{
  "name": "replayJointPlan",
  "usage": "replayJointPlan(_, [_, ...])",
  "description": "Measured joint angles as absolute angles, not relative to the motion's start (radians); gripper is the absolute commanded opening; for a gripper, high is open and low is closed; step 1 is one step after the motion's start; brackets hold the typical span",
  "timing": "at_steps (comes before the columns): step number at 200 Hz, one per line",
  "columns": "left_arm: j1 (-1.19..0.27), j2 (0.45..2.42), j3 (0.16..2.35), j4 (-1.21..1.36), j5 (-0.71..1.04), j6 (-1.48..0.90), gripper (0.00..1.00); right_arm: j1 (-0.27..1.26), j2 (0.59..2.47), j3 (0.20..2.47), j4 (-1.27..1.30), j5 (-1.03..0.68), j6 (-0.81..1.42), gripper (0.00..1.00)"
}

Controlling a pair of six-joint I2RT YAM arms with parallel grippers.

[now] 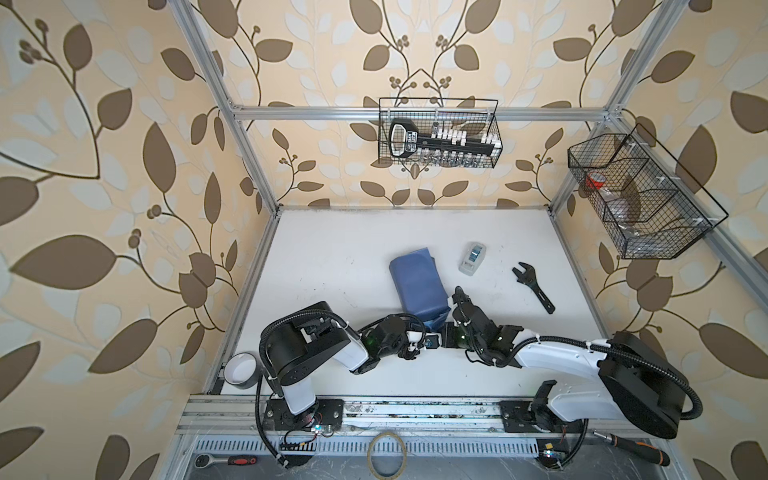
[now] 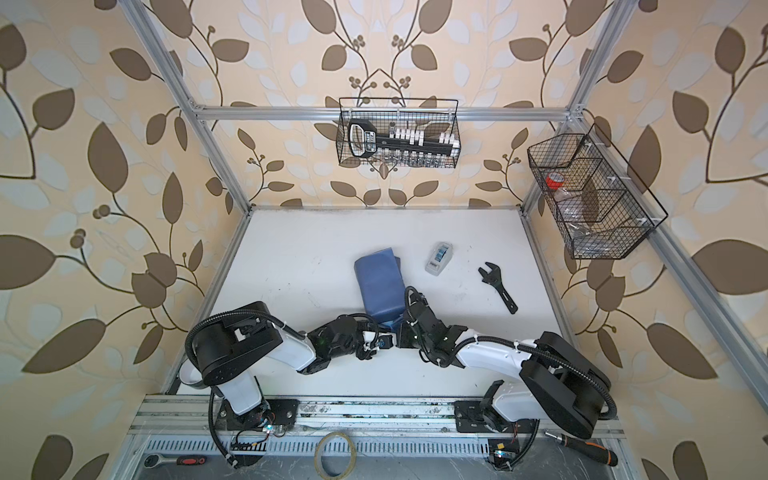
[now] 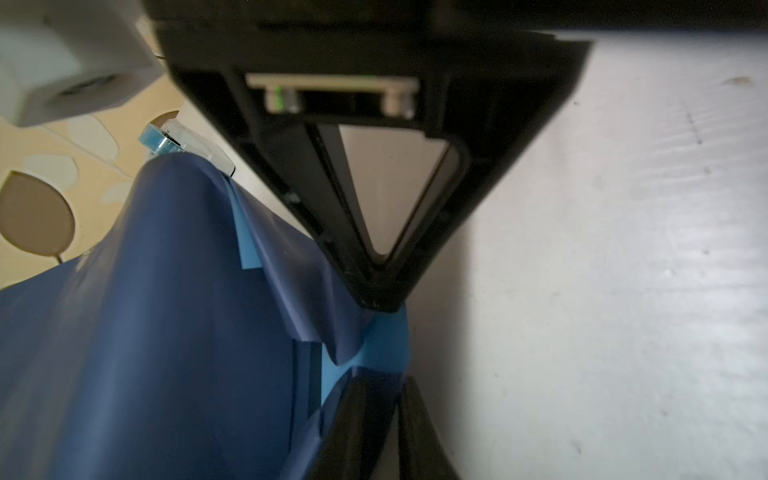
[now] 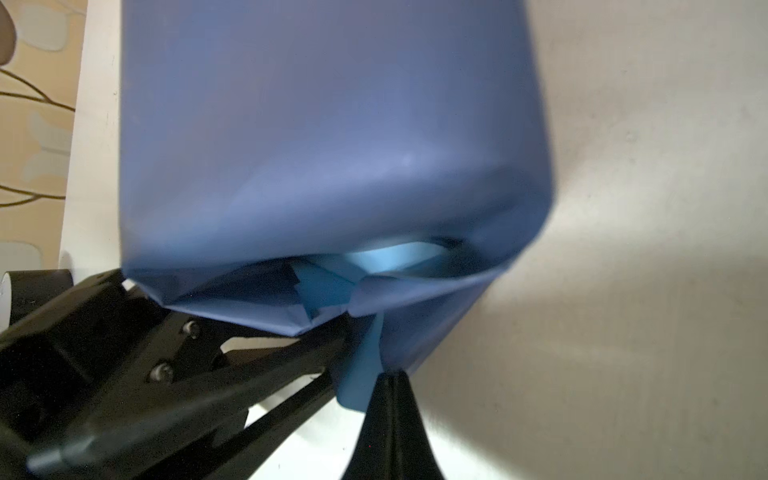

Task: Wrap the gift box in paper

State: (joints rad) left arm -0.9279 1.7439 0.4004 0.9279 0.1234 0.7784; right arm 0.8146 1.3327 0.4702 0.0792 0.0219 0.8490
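Top view: arms seemingly at paper.

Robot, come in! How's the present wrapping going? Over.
Left gripper part open at the paper. Right gripper shut on it. Gift box hidden under the wrap; near end gapes open. Tape dispenser, wrench lie apart.

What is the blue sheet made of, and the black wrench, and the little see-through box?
The blue sheet looks like thin, matte paper: it creases sharply. The wrench seems to be metal with a dull black finish, though it's too small to be sure. The little box looks like clear, shiny plastic; you can see blue inside.
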Motion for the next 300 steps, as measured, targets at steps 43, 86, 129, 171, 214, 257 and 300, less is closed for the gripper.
replayJointPlan(43, [-0.928, 1.752, 0.400, 0.944, 0.123, 0.778, 0.10, 0.811, 1.333, 0.470, 0.079, 0.018, 0.852, 0.00])
replayJointPlan(86, [-0.928, 1.756, 0.400, 0.953, 0.123, 0.778, 0.00, 0.809, 1.333, 0.470, 0.079, 0.018, 0.853, 0.00])
replayJointPlan(129, [-0.928, 1.758, 0.400, 0.974, 0.113, 0.774, 0.00, 0.793, 1.308, 0.467, 0.080, 0.012, 0.853, 0.10])
replayJointPlan(171, [-0.928, 1.771, 0.384, 1.013, 0.096, 0.764, 0.00, 0.746, 1.217, 0.465, 0.072, -0.009, 0.842, 0.27])
replayJointPlan(214, [-0.928, 1.776, 0.358, 1.048, 0.093, 0.748, 0.00, 0.671, 1.088, 0.477, 0.001, -0.010, 0.769, 0.42])
replayJointPlan(257, [-0.928, 1.776, 0.338, 1.099, 0.075, 0.722, 0.00, 0.611, 1.180, 0.642, -0.080, 0.023, 0.658, 0.63])
replayJointPlan(300, [-0.928, 1.792, 0.323, 1.160, 0.067, 0.699, 0.00, 0.606, 1.362, 0.764, -0.086, 0.052, 0.563, 0.72])
